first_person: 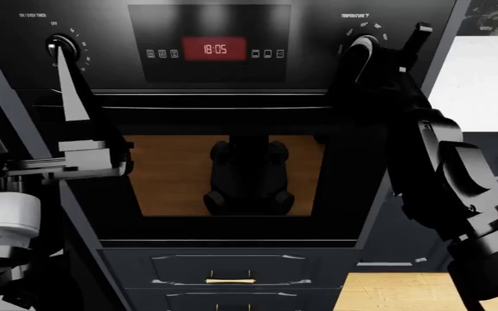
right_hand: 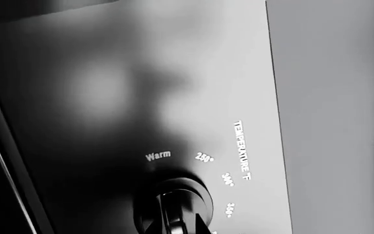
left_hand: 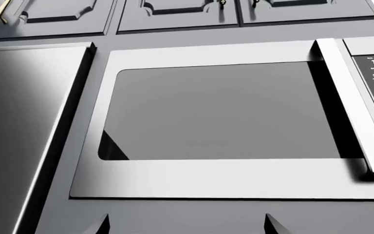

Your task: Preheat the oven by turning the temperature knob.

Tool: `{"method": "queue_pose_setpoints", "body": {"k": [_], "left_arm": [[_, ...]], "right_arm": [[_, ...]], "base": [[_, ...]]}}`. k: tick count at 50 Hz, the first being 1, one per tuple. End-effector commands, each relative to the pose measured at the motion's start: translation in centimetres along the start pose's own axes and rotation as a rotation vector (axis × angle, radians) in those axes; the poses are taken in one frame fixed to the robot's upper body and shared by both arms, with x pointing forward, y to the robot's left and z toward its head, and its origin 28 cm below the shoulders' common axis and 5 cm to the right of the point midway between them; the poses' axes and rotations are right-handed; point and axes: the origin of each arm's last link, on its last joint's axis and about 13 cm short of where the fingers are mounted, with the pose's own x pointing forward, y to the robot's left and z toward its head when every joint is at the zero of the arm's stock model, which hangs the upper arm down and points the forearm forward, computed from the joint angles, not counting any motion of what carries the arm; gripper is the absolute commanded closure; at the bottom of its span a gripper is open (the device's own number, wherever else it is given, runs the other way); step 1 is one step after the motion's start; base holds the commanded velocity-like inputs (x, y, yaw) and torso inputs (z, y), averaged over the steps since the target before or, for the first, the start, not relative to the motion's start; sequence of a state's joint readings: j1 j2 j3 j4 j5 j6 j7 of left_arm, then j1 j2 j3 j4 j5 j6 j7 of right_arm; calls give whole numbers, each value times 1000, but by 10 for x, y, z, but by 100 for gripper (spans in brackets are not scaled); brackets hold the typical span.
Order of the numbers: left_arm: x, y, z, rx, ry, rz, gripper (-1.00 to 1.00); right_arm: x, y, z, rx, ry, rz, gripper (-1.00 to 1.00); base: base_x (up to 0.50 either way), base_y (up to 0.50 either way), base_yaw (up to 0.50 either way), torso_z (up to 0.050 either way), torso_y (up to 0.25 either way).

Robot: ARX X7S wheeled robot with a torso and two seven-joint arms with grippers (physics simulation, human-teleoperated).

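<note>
The temperature knob [right_hand: 174,202] sits on the oven's dark control panel, ringed by the marks Warm, 250, 300 and 350. My right gripper [right_hand: 185,226] is closed around the knob's handle, with its fingertips close on either side. In the head view the right gripper [first_person: 363,55] covers the knob at the panel's upper right. My left gripper [left_hand: 187,225] is open and empty, pointing up at a microwave [left_hand: 219,114]. One of its fingers [first_person: 69,91] stands below the timer knob [first_person: 59,45].
The oven display [first_person: 215,48] reads 18:05. Below it are the oven handle [first_person: 214,103] and the glass door [first_person: 179,181], then drawers [first_person: 231,280]. Cabinets [left_hand: 174,14] hang above the microwave. A wooden floor [first_person: 396,291] is at the lower right.
</note>
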State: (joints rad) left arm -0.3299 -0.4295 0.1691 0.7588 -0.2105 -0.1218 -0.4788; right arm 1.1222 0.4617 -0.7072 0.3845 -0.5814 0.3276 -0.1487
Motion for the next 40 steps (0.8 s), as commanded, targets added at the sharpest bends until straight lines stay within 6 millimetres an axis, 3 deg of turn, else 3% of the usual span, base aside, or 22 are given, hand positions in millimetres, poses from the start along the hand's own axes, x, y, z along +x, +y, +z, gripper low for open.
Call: {"method": "queue_pose_setpoints", "body": {"k": [1, 40], "left_arm": [[1, 0, 0, -1, -2, 3, -100], [10, 6, -8, -3, -5, 16, -100]], "right_arm": [[1, 4, 14, 61, -55, 4, 100], [12, 18, 24, 311, -54, 20, 100]], "base": [[0, 0, 0, 0, 0], [4, 2, 5, 0, 0]]}}
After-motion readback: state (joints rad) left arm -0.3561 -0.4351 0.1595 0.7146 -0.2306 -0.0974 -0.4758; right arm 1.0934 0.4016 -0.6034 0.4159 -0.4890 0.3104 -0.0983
